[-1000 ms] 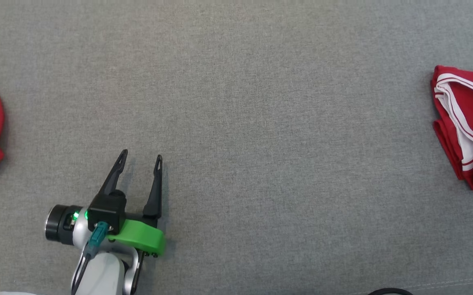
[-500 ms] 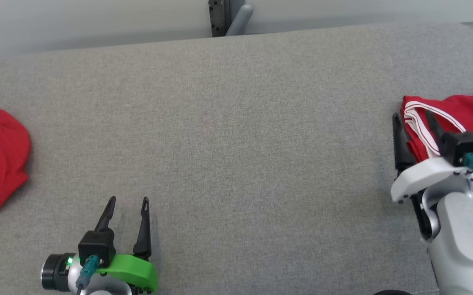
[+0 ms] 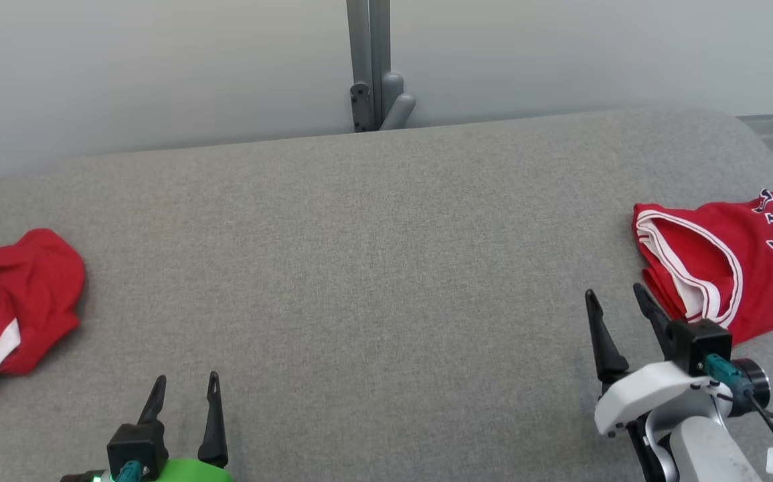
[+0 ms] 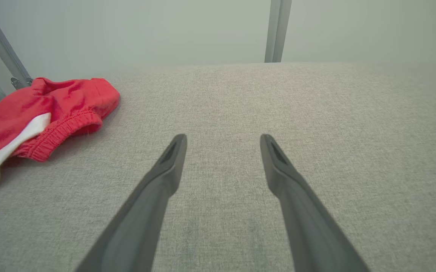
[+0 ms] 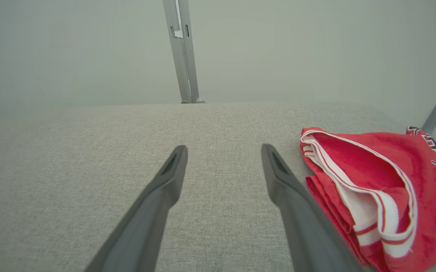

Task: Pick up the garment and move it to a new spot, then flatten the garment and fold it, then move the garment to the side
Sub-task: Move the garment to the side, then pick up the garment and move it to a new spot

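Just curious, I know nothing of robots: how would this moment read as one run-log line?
left gripper: open, empty | right gripper: open, empty, beside folded red jersey | red shorts: crumpled, far left

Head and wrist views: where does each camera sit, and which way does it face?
Head view: on the head, facing forward-down at the grey surface; left claw, right claw at bottom.
Left wrist view: along the open left claw; crumpled red garment at left.
Right wrist view: along the open right claw; red jersey at right.
Head and right wrist share the jersey.
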